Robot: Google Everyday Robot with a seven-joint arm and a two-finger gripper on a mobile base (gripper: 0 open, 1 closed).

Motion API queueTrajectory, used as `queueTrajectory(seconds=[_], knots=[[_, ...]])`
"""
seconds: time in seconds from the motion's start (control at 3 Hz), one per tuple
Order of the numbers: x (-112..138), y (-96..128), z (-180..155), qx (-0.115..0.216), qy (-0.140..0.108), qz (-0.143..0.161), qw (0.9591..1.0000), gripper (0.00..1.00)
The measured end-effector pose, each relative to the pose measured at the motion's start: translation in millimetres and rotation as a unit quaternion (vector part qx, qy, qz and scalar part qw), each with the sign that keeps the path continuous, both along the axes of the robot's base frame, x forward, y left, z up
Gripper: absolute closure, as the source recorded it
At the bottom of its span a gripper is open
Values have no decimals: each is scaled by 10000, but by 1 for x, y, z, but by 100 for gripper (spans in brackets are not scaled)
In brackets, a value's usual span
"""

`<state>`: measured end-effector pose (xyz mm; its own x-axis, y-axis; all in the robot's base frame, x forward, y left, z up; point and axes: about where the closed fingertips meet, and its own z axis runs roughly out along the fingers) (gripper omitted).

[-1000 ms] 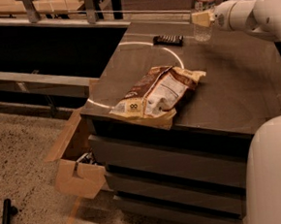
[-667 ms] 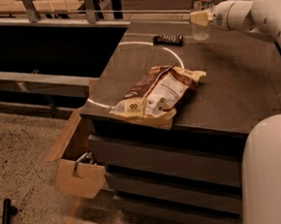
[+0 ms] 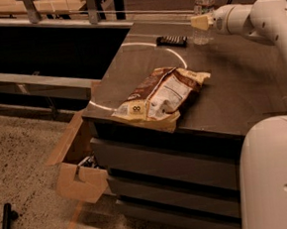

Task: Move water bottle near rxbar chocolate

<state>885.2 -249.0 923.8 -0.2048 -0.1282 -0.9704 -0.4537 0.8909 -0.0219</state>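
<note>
The water bottle (image 3: 202, 3), clear with a white cap, stands upright at the far side of the dark table (image 3: 240, 84). My gripper (image 3: 201, 22) reaches in from the right on the white arm. Its pale fingers (image 3: 199, 22) are closed around the bottle's lower half. The rxbar chocolate (image 3: 171, 41), a small dark flat bar, lies on the table just left of the bottle, a short gap away.
A large brown and cream snack bag (image 3: 159, 95) lies near the table's front edge. An open cardboard box (image 3: 79, 178) sits on the floor at the front left. A railing (image 3: 51, 17) and a dark drop lie to the left. The robot's white body (image 3: 272, 176) fills the lower right.
My gripper and the bottle have shifted slightly left, toward the dark bar. The bag and the bar have not moved.
</note>
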Motion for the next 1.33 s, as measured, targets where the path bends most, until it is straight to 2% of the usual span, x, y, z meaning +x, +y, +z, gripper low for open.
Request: queueTrajectory(seconds=[0.33, 0.67, 1.33], knots=[[4, 5, -8, -8, 84, 10, 10000, 100], [7, 8, -15, 7, 148, 13, 9999, 84], [8, 8, -25, 96, 206, 5, 9997, 37]])
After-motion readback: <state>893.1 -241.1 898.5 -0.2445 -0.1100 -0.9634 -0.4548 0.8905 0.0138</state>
